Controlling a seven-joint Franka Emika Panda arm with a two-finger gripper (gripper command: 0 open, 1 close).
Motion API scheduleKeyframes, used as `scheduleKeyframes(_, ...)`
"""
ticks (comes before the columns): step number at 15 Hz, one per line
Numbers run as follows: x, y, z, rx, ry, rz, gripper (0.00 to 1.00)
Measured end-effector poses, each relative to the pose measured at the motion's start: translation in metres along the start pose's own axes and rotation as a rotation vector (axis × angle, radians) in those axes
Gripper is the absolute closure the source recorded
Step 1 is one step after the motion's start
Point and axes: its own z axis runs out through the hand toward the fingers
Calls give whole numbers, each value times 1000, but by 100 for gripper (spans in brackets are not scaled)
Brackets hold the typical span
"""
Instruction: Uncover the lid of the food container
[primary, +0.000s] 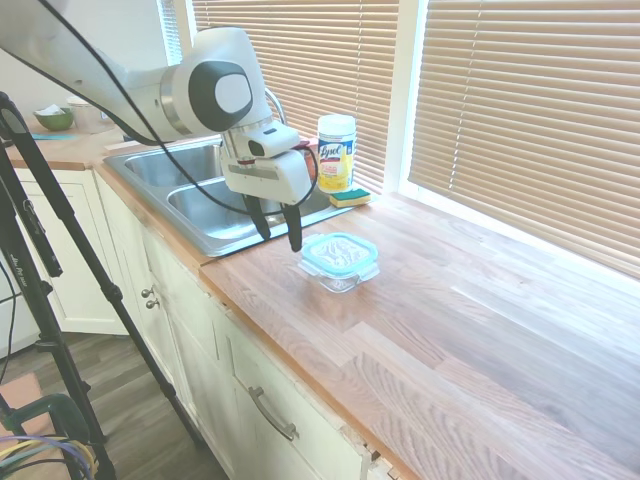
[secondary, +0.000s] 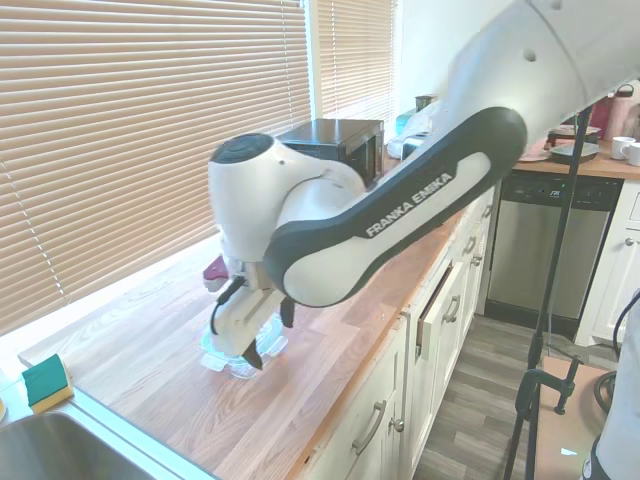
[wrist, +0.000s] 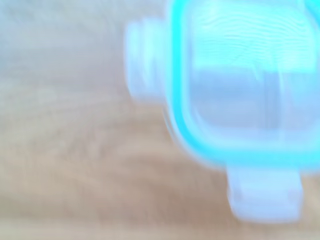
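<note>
Gripper (primary: 277, 226): its two dark fingers are spread apart and hold nothing. It hangs just beside the lid, on the sink side.
Lid (primary: 340, 250): teal rim, clear middle. It sits on top of the food container (primary: 343, 276).
Food container: on the wooden counter (primary: 450, 330), near the sink (primary: 190, 205).
Wrist view: blurry; the lid (wrist: 240, 95) shows.
Farther off: yellow can (primary: 336, 152) and sponge (primary: 350, 197) by the window.

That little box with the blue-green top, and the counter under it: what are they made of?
The lid looks like plastic: teal rim, clear centre. The food container is see-through, either glass or clear plastic; I can't tell which. The counter looks like wood planks, with visible grain and seams and a soft sheen.
</note>
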Motion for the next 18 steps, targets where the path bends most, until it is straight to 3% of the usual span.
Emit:
scheduleKeyframes(4,-5,-65,12,-39,134,-1,0)
scheduleKeyframes(7,-6,-94,38,-135,251,5,0)
scheduleKeyframes(9,-8,-102,55,-227,284,-8,0)
scheduleKeyframes(13,-21,-116,82,-359,361,-90,0)
scheduleKeyframes(18,-28,-125,92,-444,438,-165,0)
